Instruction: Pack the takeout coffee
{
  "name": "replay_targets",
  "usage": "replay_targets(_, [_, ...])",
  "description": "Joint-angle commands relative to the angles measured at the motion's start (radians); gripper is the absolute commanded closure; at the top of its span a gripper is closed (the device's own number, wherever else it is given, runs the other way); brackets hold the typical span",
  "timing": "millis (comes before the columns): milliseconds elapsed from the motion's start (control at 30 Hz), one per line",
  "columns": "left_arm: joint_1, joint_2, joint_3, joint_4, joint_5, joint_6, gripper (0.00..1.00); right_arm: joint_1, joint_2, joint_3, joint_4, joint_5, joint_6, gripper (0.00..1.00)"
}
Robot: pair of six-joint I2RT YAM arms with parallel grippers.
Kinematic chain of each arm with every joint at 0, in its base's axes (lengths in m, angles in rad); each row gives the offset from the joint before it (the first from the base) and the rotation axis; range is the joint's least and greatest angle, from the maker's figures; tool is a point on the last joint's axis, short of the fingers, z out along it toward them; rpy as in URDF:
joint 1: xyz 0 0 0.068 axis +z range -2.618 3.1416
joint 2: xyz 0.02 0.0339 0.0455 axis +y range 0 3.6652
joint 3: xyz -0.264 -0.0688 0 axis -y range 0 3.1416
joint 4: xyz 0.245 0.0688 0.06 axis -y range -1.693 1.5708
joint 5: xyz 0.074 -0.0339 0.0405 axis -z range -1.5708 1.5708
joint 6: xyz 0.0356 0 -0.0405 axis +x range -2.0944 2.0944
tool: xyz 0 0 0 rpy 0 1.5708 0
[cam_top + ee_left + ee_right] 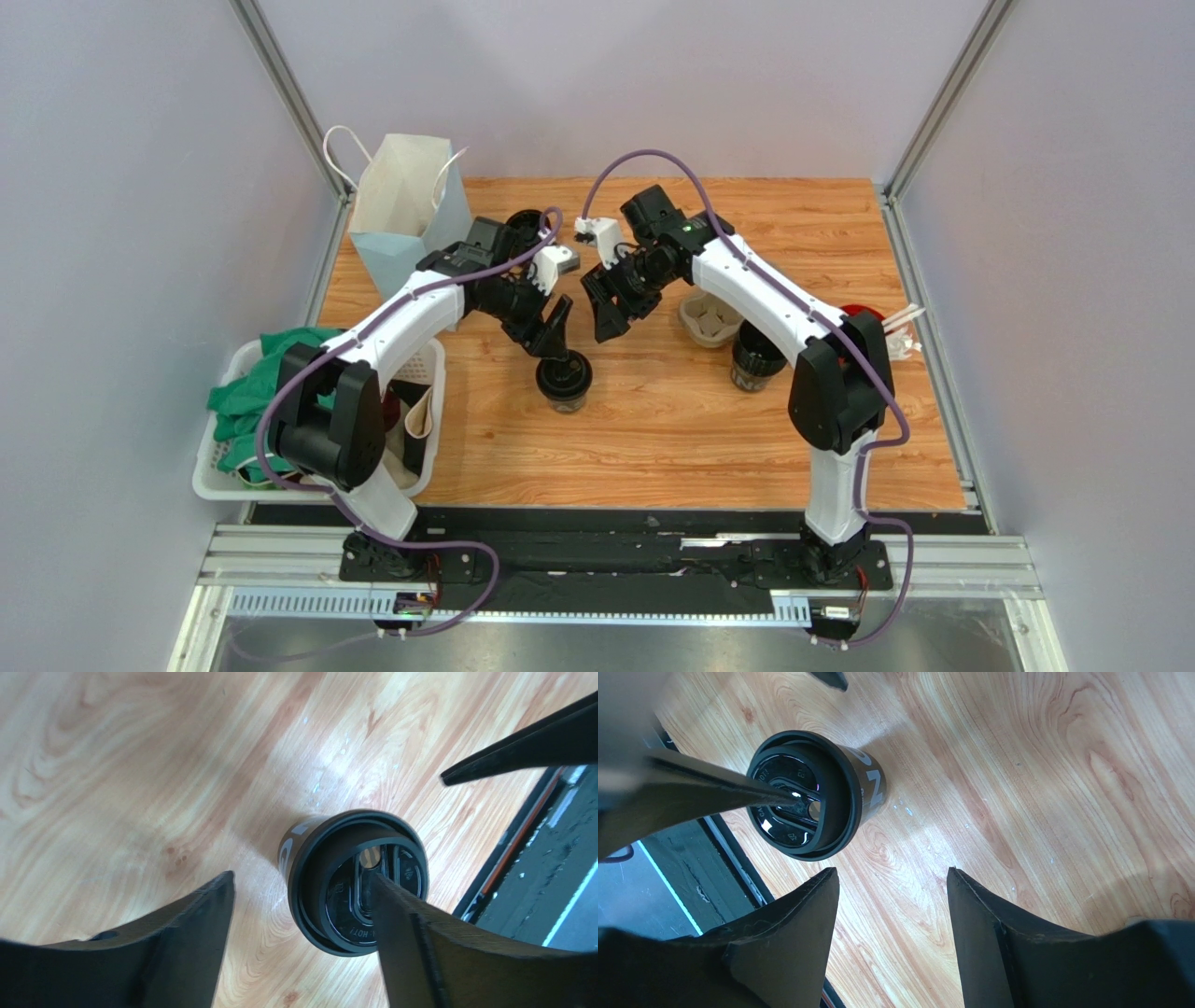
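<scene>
As seen from above, the takeout coffee stands upright on the counter, with the left hand just over it and the right hand near. Left wrist: fingers spread wide, the right one over the coffee's lid, gripping nothing. Right wrist: fingers apart, empty, coffee just beyond.

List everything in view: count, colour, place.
coffee cup: 1, black, table centre, under left gripper
second cup: 1, dark, right of tray
tray: 1, grey-brown cardboard, right of centre
red cup: 1, red, right edge, behind right arm
straws: white, count unclear, in red cup
bag: 1, white paper, far left corner
basket: 1, white, near left
cloth: 1, green, in basket
table: 1, wood
left gripper: 1, black, open, over coffee cup
right gripper: 1, black, open, empty, beside left gripper
</scene>
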Motion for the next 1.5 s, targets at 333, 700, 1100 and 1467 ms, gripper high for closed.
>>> replay_targets(333, [0.124, -0.169, 0.389, -0.123, 0.144, -0.037, 0.04, -0.005, -0.093, 0.041, 0.035, 0.031, 0.016, 0.39])
replay_targets(700, [0.291, -0.239, 0.443, -0.162, -0.072, -0.069, 0.02, 0.076, -0.070, 0.043, 0.086, 0.156, 0.034, 0.40])
replay_targets(1100, [0.427, -0.319, 0.337, -0.074, -0.143, -0.109, 0.01, 0.143, -0.039, -0.013, 0.095, 0.205, 0.095, 0.50])
replay_targets(1467, [0.427, -0.345, 0.293, -0.045, -0.169, -0.115, 0.01, 0.218, 0.004, -0.028, 0.095, 0.282, 0.088, 0.56])
